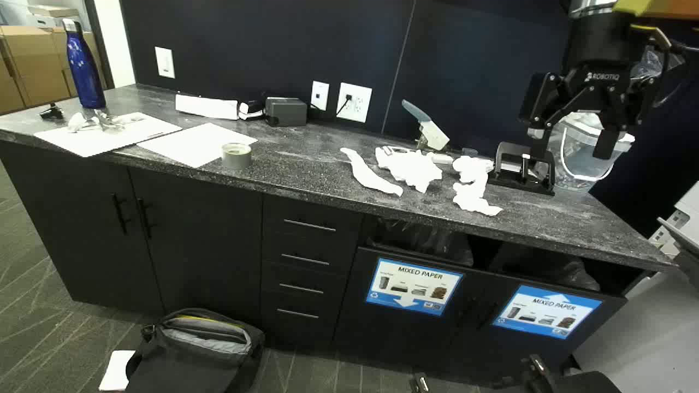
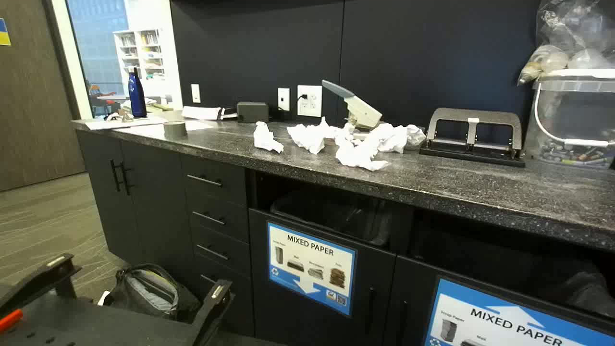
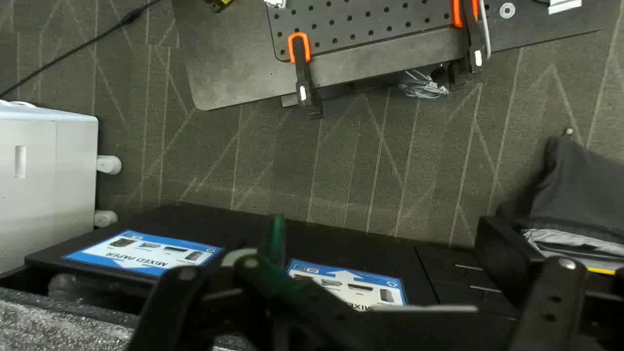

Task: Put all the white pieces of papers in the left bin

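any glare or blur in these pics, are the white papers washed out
In an exterior view the white papers look washed out, most creases lost, while the tool, though dark, shows legible lettering; in the wrist view its close parts look blurred and dark, while the carpet looks clearer.

White on the crumpled papers (image 1: 410,166), pale-speckled dark grey across the countertop (image 1: 306,164). Black on the gripper (image 1: 572,154) and left bin (image 2: 298,321), blue-bordered white on its sign (image 2: 311,264). Deep blue on the bottle (image 1: 86,71).
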Tool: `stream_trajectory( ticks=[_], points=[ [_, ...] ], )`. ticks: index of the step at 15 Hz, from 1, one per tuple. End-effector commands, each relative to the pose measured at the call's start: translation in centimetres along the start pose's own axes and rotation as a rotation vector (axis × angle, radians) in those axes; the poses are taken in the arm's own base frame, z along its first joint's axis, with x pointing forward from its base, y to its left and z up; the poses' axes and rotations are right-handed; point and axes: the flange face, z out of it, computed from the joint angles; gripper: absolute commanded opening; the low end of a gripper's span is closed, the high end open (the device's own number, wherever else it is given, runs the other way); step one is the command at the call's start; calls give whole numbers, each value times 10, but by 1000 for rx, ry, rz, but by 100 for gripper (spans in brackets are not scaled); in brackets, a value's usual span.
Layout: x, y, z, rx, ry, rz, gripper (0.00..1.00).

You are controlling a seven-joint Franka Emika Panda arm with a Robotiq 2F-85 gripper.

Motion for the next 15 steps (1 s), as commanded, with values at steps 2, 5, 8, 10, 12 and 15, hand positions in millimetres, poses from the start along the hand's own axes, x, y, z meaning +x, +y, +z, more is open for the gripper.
stream_trajectory(
  ticks=[2,5,8,10,12,15],
  points=[
    [0,0,-4,1,8,1,100],
    [0,1,-6,2,12,1,100],
    [19,6,10,-11,83,-93,100],
    [37,11,20,7,155,-149,100],
    [62,15,33,14,209,-202,100],
    [104,27,54,17,322,-240,100]
  ],
)
